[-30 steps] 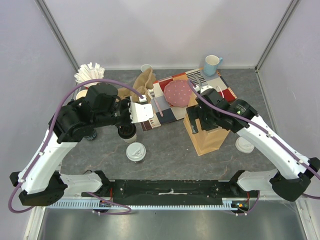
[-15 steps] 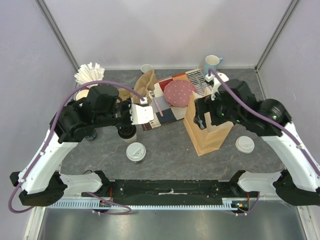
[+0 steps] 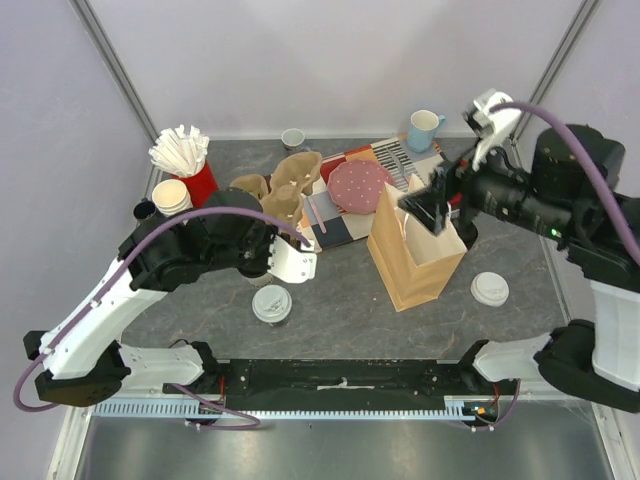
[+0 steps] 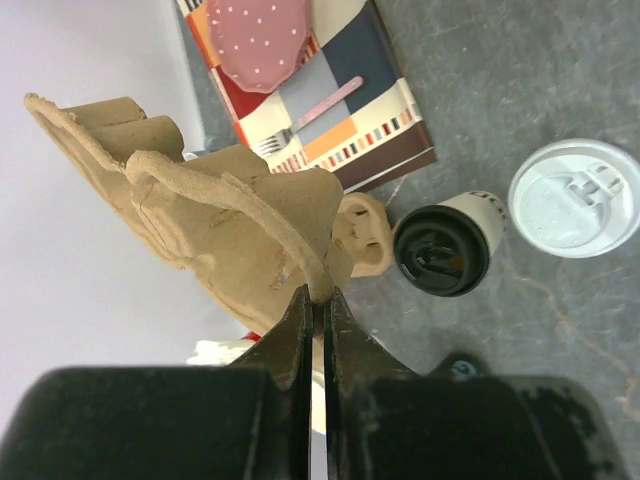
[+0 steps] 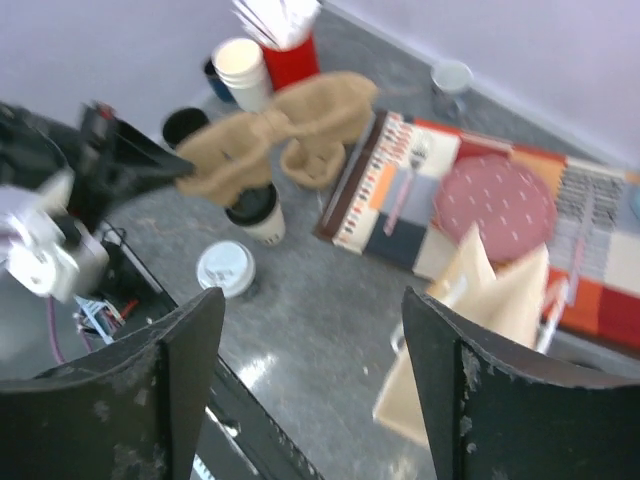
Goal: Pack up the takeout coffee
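Observation:
My left gripper point(image 4: 318, 292) is shut on the rim of a brown pulp cup carrier point(image 4: 200, 190), held up off the table; the carrier point(image 3: 285, 190) shows in the top view with the gripper point(image 3: 300, 238) under it. Of the takeout coffee, the cream cup with the black lid point(image 4: 450, 245) and the cup with the white lid point(image 4: 575, 198) stand side by side on the table below. The white-lidded cup point(image 3: 271, 303) sits near the front; the other is mostly hidden under my left arm there. My right gripper point(image 5: 310, 300) is open and empty, high above the brown paper bag point(image 3: 415, 250).
A patterned placemat point(image 3: 345, 215) with a pink dotted plate point(image 3: 358, 186) and fork lies at the back. Stacked lidless cups point(image 3: 172, 196) and a red holder of white straws point(image 3: 182, 152) stand back left. A blue mug point(image 3: 423, 128) is at back. Another white lid point(image 3: 489, 288) lies right of the bag.
My right arm has lifted up and back from the paper bag, jaws open. My left gripper has turned almost in place, carrying the carrier with it.

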You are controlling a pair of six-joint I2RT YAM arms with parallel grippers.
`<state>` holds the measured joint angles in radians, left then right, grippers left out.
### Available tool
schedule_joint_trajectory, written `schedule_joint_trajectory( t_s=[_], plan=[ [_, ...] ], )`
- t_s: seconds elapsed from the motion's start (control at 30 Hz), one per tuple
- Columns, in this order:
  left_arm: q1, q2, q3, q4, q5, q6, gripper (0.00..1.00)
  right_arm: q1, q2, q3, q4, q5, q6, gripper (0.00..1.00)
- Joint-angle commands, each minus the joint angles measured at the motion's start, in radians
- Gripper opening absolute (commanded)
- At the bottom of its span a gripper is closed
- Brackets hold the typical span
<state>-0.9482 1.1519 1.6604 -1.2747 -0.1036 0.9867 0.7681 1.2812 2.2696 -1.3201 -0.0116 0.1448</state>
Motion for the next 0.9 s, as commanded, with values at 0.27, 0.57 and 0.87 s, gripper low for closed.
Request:
schedule_joint_trajectory(
  t_s=[0.27,0.57,0.87],
  plan=[
    [-0.198,-0.211,-0.400,0.442,-0.514,0.481,0.02,0.143,0.365,0.067,0.392,0.044,-0.112,0.77],
    [-0.205,-0.337,-0.781,0.949,-0.642,0.942,0.02,0.229,0.389,-0.084,0.410,0.108,-0.252,0.72],
    [-0.216,-0.310,-0.745,0.976,-0.654,0.935,0.02,0.241,0.503,-0.029,0.383,0.254,-0.323,0.71]
  ],
)
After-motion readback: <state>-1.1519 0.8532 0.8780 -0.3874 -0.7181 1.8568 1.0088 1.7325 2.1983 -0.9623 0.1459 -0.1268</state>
